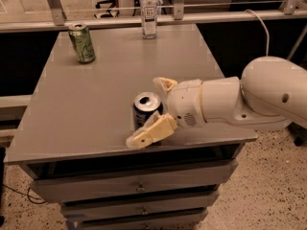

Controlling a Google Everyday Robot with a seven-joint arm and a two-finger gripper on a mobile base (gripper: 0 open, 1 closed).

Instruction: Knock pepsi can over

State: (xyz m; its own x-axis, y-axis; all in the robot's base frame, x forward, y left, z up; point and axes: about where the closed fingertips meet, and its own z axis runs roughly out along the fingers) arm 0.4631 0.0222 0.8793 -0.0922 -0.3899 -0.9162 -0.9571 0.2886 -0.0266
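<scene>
The pepsi can (145,108), dark blue with a silver top, stands upright near the front edge of the grey table (91,104). My gripper (144,112) comes in from the right on a white arm. It is open, with the can between its two cream fingers. The near finger (151,133) lies in front of the can's lower part and hides it. The far finger (166,84) sticks out just behind and to the right of the can. Whether either finger touches the can I cannot tell.
A green can (82,43) stands upright at the table's back left. A clear plastic bottle (149,11) stands at the back middle, next to a metal rail. Drawers sit under the table top. A white cable runs at the back right.
</scene>
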